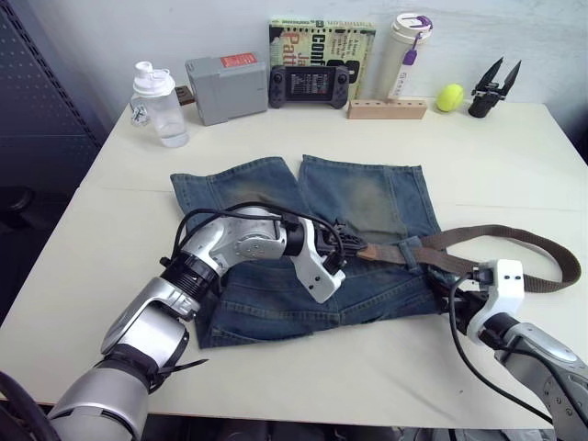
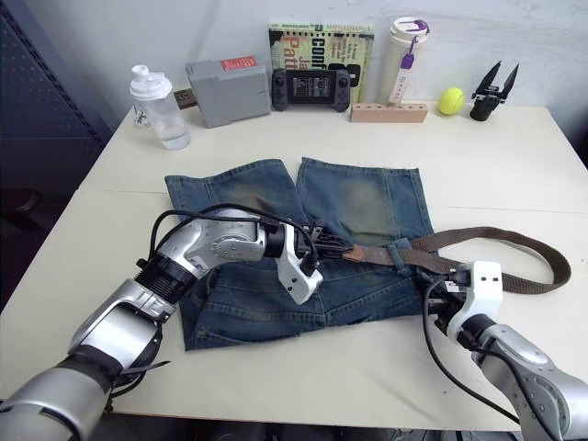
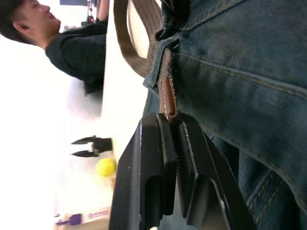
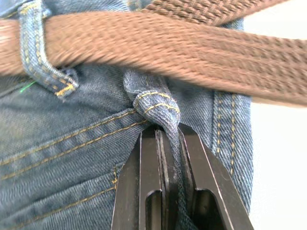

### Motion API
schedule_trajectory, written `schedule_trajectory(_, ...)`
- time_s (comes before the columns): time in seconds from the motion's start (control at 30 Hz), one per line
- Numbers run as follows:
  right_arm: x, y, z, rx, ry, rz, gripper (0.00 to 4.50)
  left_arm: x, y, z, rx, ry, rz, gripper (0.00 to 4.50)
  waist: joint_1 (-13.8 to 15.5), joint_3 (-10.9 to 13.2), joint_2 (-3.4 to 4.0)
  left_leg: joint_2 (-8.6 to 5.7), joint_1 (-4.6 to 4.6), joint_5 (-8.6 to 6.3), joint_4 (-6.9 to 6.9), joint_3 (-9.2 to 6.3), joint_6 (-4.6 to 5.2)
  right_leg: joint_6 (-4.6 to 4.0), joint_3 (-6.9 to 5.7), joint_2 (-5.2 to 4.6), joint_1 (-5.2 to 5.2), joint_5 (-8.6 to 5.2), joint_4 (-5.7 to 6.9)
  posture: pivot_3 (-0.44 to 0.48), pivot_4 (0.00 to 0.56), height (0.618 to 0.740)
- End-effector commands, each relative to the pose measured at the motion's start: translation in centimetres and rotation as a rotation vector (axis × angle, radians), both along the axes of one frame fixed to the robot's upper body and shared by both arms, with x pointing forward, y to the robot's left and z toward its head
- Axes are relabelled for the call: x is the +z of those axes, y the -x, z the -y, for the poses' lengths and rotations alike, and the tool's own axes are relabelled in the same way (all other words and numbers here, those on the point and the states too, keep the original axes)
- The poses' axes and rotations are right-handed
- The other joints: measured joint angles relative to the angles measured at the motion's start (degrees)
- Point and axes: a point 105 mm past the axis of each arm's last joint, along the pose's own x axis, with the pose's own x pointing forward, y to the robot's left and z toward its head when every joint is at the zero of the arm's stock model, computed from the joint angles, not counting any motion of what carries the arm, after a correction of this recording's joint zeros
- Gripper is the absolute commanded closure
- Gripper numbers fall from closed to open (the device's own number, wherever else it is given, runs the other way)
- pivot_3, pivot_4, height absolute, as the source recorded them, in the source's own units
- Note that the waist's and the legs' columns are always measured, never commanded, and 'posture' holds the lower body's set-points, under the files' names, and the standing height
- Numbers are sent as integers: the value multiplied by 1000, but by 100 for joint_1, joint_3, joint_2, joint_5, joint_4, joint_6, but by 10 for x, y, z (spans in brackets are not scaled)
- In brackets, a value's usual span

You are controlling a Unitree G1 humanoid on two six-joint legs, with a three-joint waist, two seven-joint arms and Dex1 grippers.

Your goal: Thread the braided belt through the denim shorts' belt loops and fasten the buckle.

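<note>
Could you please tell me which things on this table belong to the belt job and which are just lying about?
In the job:
braided belt
denim shorts
belt loop
left gripper, shut on the belt's leather tip
right gripper, shut on the denim

Lying about:
shaker bottle
grey box
game console
book
tumbler
tennis ball

Between the left gripper's [image 3: 172, 125] matt black plastic fingers sits smooth stitched leather, the braided belt's [image 4: 158, 45] tip; its webbing looks coarse. The denim shorts [image 4: 72, 158] are twilled cotton.
</note>
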Motion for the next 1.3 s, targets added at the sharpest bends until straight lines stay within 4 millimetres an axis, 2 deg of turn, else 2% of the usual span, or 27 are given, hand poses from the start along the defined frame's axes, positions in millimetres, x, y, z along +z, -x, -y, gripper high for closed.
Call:
schedule_trajectory(0.03, -7, 2, 23, -123, 26, -44, 4452, 27, 5, 1, -40, 64, 99, 4500, -6, 0, 0, 0, 0, 0, 0, 1, 0, 0, 0, 0, 0, 0, 0, 0, 150, 731)
schedule_trajectory(0.23, -8, -2, 34, -205, 23, -51, 4452, 28, 12, -16, -52, 69, 109, 4500, -34, -1, 1, 2, 2, 0, 0, 1, 0, 0, 2, 1, -1, 0, 2, 0, 150, 731)
schedule_trajectory(0.37, -3, -1, 52, -297, -5, -31, 4452, 12, 13, -37, -18, 25, 66, 4500, -6, -2, 3, 0, 2, 0, 0, -1, 0, 0, 2, -4, 0, 0, 2, 0, 150, 731)
schedule_trajectory(0.47, 1, 1, 63, -338, 2, -26, 4452, 6, 13, -43, 9, 25, 45, 4500, 25, -2, 3, -3, -1, 0, 1, -3, 1, 0, -2, -5, 0, 0, 2, 0, 150, 731)
schedule_trajectory(0.53, 3, 2, 71, -367, 18, -22, 4452, 5, 14, -45, 19, 36, 35, 4500, 41, -2, 3, -4, -3, 1, 1, -3, 1, 0, -2, -5, 0, 0, 1, 0, 150, 731)
schedule_trajectory(0.77, 12, 2, 70, -344, 35, -1, 4452, 9, 22, -36, 4, 121, 21, 4500, 28, -3, 5, -3, -3, 1, -2, 0, 1, 1, -1, -4, -1, 0, 0, 0, 150, 731)
schedule_trajectory(0.83, 15, 3, 76, -365, 28, 2, 4452, 9, 24, -36, 3, 141, 18, 4500, 24, -3, 5, -3, -3, 1, -2, -1, 1, 1, -2, -4, -1, 0, 1, 0, 150, 731)
schedule_trajectory(0.9, 15, 4, 82, -370, 58, -1, 3685, 7, 25, -37, 6, 151, 7, 4500, 20, -4, 7, -3, -3, 1, -2, 0, 1, 1, -1, -4, -1, 0, 1, 0, 150, 731)
schedule_trajectory(0.93, 16, 4, 82, -364, 62, 1, 3491, 6, 25, -37, 8, 152, 4, 4500, 12, -4, 8, -3, -3, 1, -2, 0, 1, 1, -2, -4, -2, 0, 1, 0, 150, 731)
schedule_trajectory(0.97, 17, 4, 82, -359, 64, 2, 2883, 6, 25, -37, 9, 154, 2, 4500, 10, -4, 8, -4, -3, 1, -3, 2, 1, 1, 0, -5, -2, 0, 0, 0, 150, 731)
schedule_trajectory(1.03, 31, 4, 79, -313, 47, 48, 2344, 6, 25, -36, 15, 165, -9, 4500, -1, -4, 8, -3, -3, 1, -3, 1, 1, 1, -1, -5, -2, 0, 0, 0, 150, 731)
schedule_trajectory(1.1, 40, 4, 76, -277, 30, 74, 1283, 5, 25, -36, 18, 168, -12, 4500, -20, -3, 11, -3, -3, 1, -4, 1, 1, 0, -1, -4, -3, 0, 0, 0, 150, 731)
schedule_trajectory(1.13, 49, 5, 73, -241, -3, 97, 1001, 5, 25, -35, 20, 169, -12, 4500, -34, -2, 11, -3, -3, 1, -4, 2, 1, 0, 0, -4, -3, 0, 1, 0, 150, 731)
schedule_trajectory(1.2, 62, 7, 66, -182, -68, 133, 33, 5, 25, -35, 23, 173, -12, 4500, -52, -2, 11, -1, -2, 1, -5, 4, 1, 0, 2, -3, -4, 0, 1, 0, 150, 731)
schedule_trajectory(1.23, 65, 8, 65, -167, -85, 140, 33, 5, 25, -35, 24, 174, -12, 4500, -54, -2, 11, 1, -1, 1, -6, 3, 1, 0, 2, -1, -4, 0, 1, 0, 150, 731)
schedule_trajectory(1.3, 78, 23, 33, 58, -233, 115, 33, 7, 25, -34, 24, 189, -8, 4500, -49, -1, 16, 3, 0, 1, -6, 2, 1, 0, 1, 0, -4, 0, 1, 0, 150, 731)
